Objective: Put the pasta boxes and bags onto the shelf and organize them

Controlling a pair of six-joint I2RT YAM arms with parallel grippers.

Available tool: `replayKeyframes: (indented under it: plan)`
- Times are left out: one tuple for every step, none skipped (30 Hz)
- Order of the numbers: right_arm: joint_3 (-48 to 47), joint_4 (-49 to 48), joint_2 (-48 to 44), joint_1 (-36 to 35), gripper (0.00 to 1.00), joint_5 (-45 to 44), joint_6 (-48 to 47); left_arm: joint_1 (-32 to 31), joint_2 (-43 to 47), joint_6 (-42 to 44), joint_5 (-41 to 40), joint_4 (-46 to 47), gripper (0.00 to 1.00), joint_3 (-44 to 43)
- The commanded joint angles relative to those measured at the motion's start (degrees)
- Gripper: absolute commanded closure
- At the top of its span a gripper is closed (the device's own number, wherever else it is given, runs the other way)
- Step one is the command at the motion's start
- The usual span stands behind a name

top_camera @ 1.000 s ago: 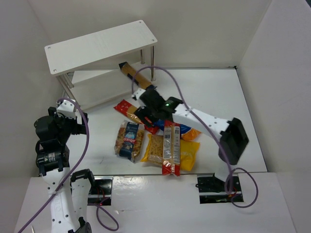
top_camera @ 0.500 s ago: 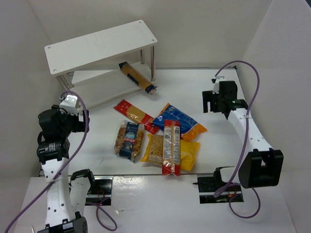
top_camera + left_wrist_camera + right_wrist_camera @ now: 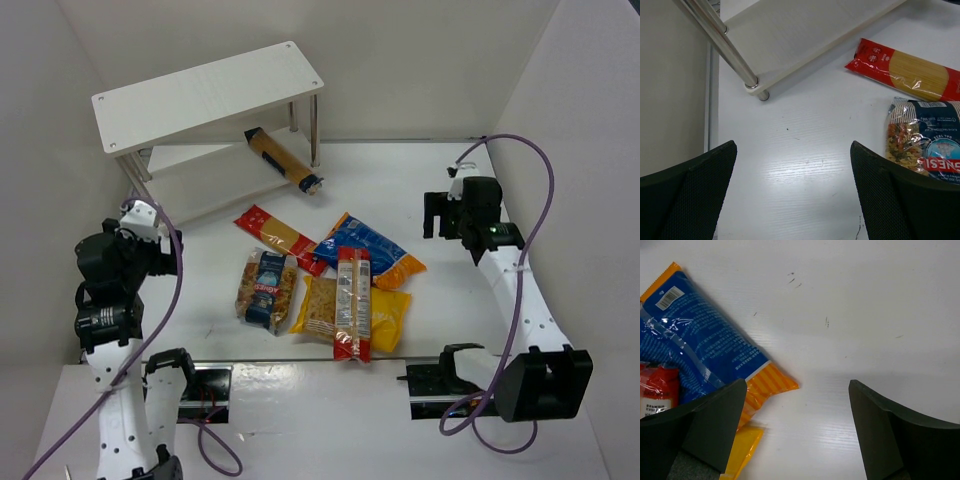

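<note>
The white shelf stands at the back left. A tan-and-dark-blue spaghetti pack lies slanted on its lower board, its dark end sticking out to the right. On the table lie a red spaghetti pack, a clear blue-labelled bag, a blue-orange bag, and a yellow bag with a second red spaghetti pack across it. My left gripper is open and empty near the shelf's front left leg. My right gripper is open and empty, right of the blue-orange bag.
White walls close in the table at the left, back and right. In the left wrist view the red pack and the clear bag lie to the right of my fingers. The yellow bag's corner shows in the right wrist view.
My right arm let go of the tan-and-dark-blue pack at the shelf and swung back to the right side. The left gripper shifted only slightly.
</note>
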State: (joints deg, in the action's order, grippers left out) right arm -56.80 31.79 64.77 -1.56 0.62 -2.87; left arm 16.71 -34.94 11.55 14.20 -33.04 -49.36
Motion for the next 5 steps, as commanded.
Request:
replayKeyframes:
  plan:
    - [0.5,-1.6,-3.2,0.9,0.09,-1.3,0.9,-0.2,0.7,-1.3,0.7,1.1,0.0,-1.0]
    - [0.5,-1.6,-3.9,1.5,0.09,-1.3,0.9,-0.2,0.1,-1.3,0.7,1.1,0.0,-1.0]
    - [0.5,-1.6,-4.4,1.5,0.09,-1.3,0.4,-0.2,0.1,-1.3,0.7,1.1,0.0,-1.0]
    - [1.1,-1.6,-4.4,1.5,0.09,-1.3,0.4,-0.2,-0.4,-1.3,0.7,1.1,0.0,-1.0]
    - [1.1,-1.6,-5.3,1.5,0.07,-1.8,0.4,-0.2,-0.4,-1.3,0.7,1.1,0.0,-1.0]
